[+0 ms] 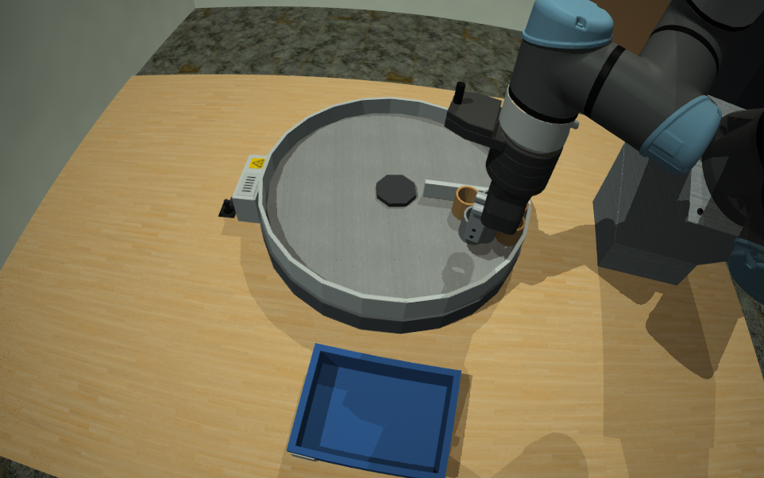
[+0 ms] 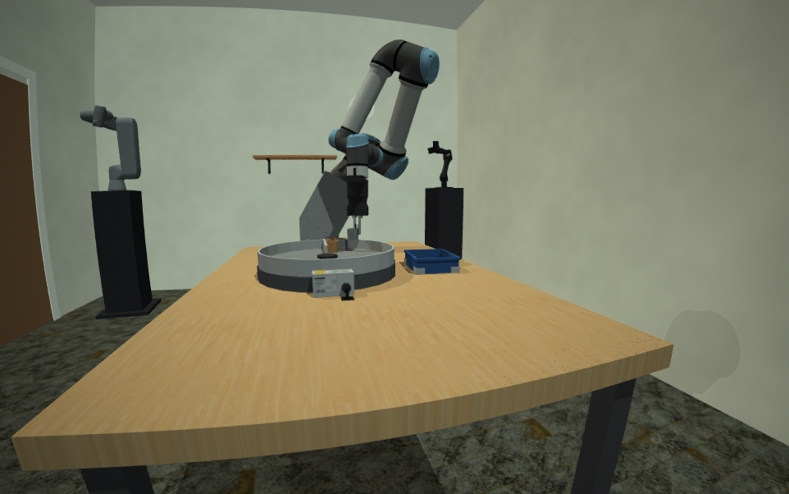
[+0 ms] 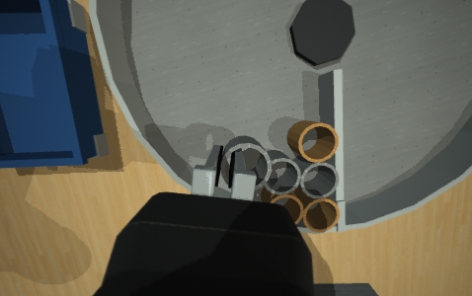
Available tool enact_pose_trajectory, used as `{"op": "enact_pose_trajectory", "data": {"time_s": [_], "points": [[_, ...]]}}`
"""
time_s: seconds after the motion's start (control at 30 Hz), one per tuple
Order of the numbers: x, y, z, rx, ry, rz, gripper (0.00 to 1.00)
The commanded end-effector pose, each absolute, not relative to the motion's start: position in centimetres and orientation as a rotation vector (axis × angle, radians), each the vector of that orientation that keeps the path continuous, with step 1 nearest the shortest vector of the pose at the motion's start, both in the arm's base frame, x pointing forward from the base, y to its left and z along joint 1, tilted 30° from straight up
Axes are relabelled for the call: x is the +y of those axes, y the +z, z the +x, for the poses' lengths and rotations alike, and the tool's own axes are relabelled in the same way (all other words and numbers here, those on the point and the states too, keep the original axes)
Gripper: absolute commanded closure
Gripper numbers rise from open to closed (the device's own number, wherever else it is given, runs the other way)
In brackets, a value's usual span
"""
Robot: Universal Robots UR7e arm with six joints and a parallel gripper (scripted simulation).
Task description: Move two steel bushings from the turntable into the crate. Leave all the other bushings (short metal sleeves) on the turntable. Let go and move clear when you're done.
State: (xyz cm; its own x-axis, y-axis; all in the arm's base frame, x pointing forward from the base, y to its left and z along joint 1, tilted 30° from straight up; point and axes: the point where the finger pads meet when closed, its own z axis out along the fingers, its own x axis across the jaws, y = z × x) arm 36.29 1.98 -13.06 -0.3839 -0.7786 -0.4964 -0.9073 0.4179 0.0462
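My gripper (image 1: 472, 226) (image 3: 226, 158) (image 2: 355, 224) is shut on the wall of a steel bushing (image 3: 245, 152) (image 1: 469, 213) and holds it a little above the turntable (image 1: 315, 270) (image 3: 128, 113) (image 2: 279, 254), near its right rim. Two more steel bushings, one (image 3: 282, 171) beside the other (image 3: 320, 179), stand just to the right of the held one in the wrist view. Three bronze bushings stand around them: the first (image 3: 313, 142) (image 1: 463, 200), the second (image 3: 321, 214) and the third (image 3: 288, 204), which is partly hidden by the gripper body. The blue crate (image 1: 388, 363) (image 3: 49, 99) (image 2: 431, 258) is empty, in front of the turntable.
A grey fence bar (image 1: 439, 188) (image 3: 338, 123) runs from near the black hub (image 1: 395, 190) (image 3: 322, 32) toward the rim, beside the bushings. A control box (image 1: 248, 186) sits on the turntable's left side. The arm's grey pedestal (image 1: 642, 225) stands to the right.
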Motion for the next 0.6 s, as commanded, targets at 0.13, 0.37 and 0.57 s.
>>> {"op": "enact_pose_trajectory", "data": {"time_s": [0.13, 0.37, 0.57], "points": [[1.78, -12.67, 36.17, 2.278, 0.439, -1.439, 1.0], [1.78, -12.66, 36.14, 2.279, 0.439, -1.439, 1.0], [1.89, -12.62, 35.86, 2.281, 0.447, -1.437, 1.0]]}}
